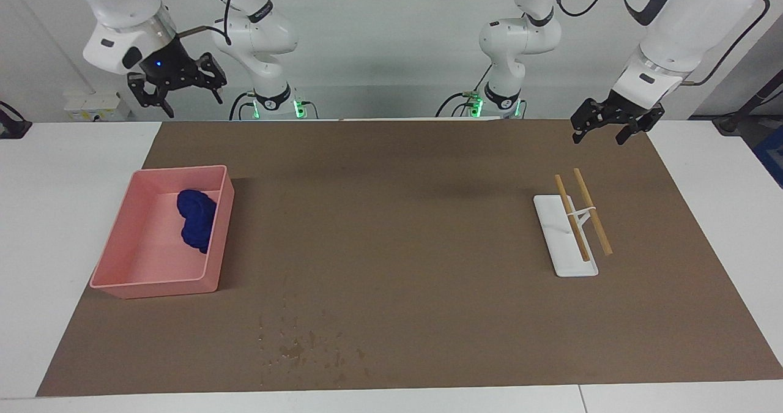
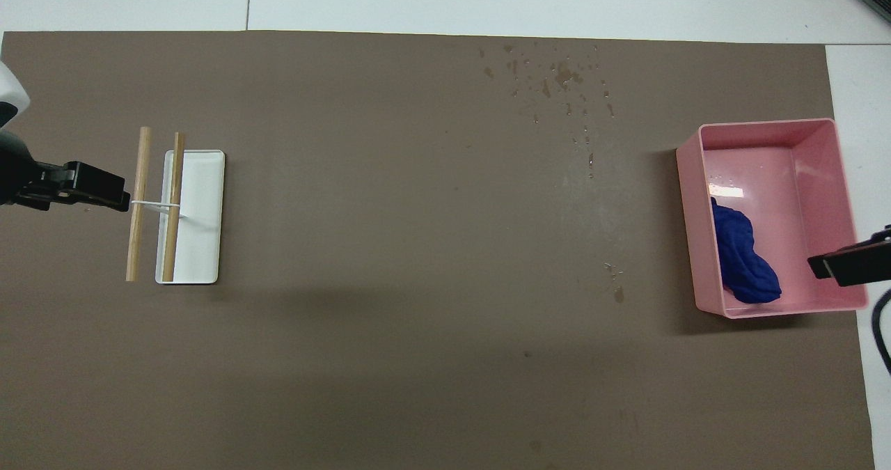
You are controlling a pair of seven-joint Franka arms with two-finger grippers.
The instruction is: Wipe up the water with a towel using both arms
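We see a tabletop (image 1: 37, 217) covered by a brown mat (image 1: 397, 248). At the left of the facing view sits a pink bin (image 1: 125, 278), and the blue towel (image 1: 196, 220) lies bunched inside it, against the wall toward the frame's middle. In the upper left of that frame, the right gripper (image 1: 177, 89) hangs high in the air above the mat's edge, its fingers spread and empty. In the upper right, the left gripper (image 1: 602, 125) hovers over the mat's corner, fingers also apart, holding nothing. Below it, at the right of the frame, a white tray (image 1: 553, 241) carries two wooden sticks (image 1: 581, 217) joined by a white band. Scattered water drops (image 1: 306, 349) darken the mat at the bottom centre of the frame.
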